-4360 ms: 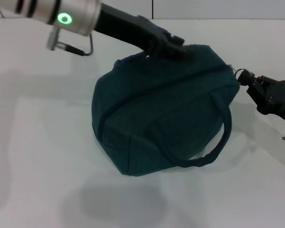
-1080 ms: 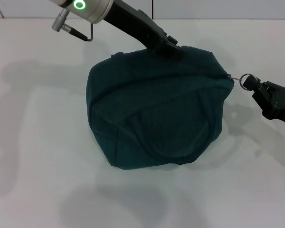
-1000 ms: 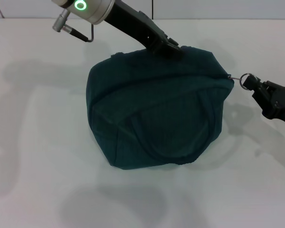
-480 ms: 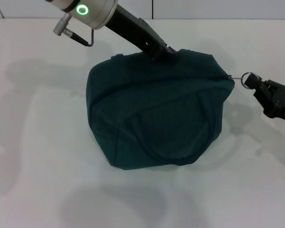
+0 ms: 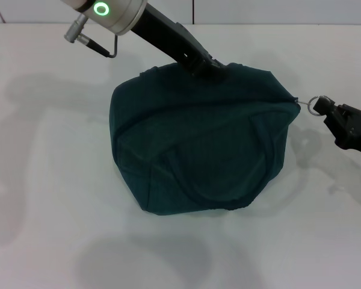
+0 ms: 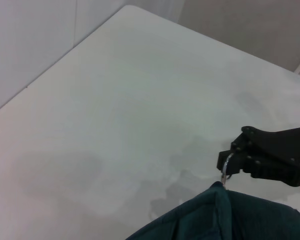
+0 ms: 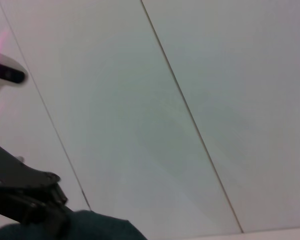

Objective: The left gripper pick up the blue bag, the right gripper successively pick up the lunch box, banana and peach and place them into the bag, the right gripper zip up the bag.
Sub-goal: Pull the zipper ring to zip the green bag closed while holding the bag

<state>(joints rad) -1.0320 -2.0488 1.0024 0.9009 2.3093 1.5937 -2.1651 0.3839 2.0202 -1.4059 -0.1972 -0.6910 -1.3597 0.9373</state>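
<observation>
The blue bag [image 5: 198,150] sits bulging on the white table, and its top seam looks closed. My left gripper [image 5: 213,67] is shut on the fabric at the bag's far upper edge. My right gripper [image 5: 328,110] is at the bag's right corner, shut on the metal ring pull [image 5: 316,105] of the zipper, which is drawn out taut. The left wrist view shows the right gripper [image 6: 231,162] holding the ring pull [image 6: 226,169] above the bag's corner [image 6: 220,215]. In the right wrist view the left gripper [image 7: 37,200] rests on the bag [image 7: 97,227]. The lunch box, banana and peach are out of view.
One bag handle [image 5: 228,198] lies flat against the near side of the bag. The white table [image 5: 54,180] spreads out on all sides. A pale wall [image 7: 190,100] stands behind the table.
The right gripper has moved slightly right with the ring pull, stretching the bag's right corner. Since the oldest frame the bag has been lowered a little and its handle has dropped flat.
</observation>
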